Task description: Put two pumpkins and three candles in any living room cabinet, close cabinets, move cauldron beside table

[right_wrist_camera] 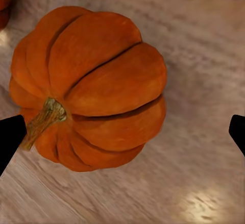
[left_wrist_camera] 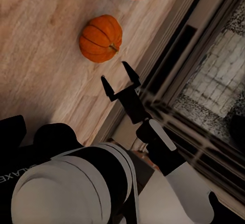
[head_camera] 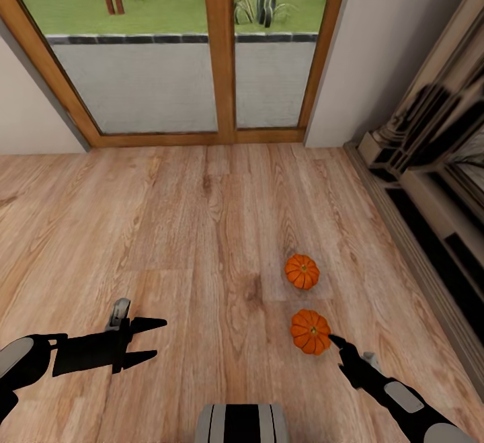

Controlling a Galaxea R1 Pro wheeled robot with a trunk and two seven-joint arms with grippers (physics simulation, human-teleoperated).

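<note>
Two squat orange ribbed pumpkins on the wood floor, near the dark fireplace surround (head_camera: pixel 430 160). Near pumpkin (head_camera: pixel 310 331) has deep grooves, glossy skin and a short tan-green stem; the far pumpkin (head_camera: pixel 302 271) lies just beyond it, apart. Right gripper (left_wrist_camera: pixel 120 81) fingers spread apart, tips just beside the near pumpkin, not touching. Left gripper (head_camera: pixel 149 341) fingers apart too, over bare floor (head_camera: pixel 168 228), well away from both pumpkins.
</note>
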